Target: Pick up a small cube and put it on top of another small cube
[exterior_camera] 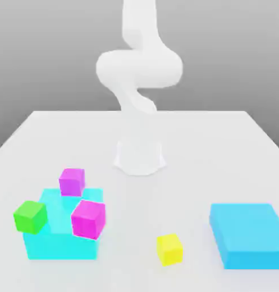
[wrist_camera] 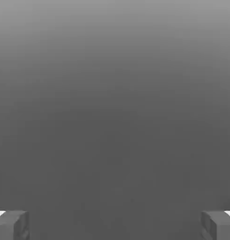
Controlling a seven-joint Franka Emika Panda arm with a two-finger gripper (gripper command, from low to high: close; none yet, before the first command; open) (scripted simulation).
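A small bright-yellow cube (exterior_camera: 169, 249) lies alone on the white table near the front, between the two cyan blocks. In the hand view my gripper (wrist_camera: 115, 225) is open. Its two grey fingertips (wrist_camera: 11, 225) stand far apart with nothing between them, and beyond them is only plain grey background. In the exterior view the white arm (exterior_camera: 139, 68) rises from its base (exterior_camera: 139, 155) at the table's middle and bends upward out of the picture.
At the exterior view's left is a large cyan block (exterior_camera: 59, 242). Two magenta cubes (exterior_camera: 72, 181) (exterior_camera: 88, 218) and a green cube (exterior_camera: 30, 217) sit on or against it. A flat cyan block (exterior_camera: 247, 235) lies at the right front.
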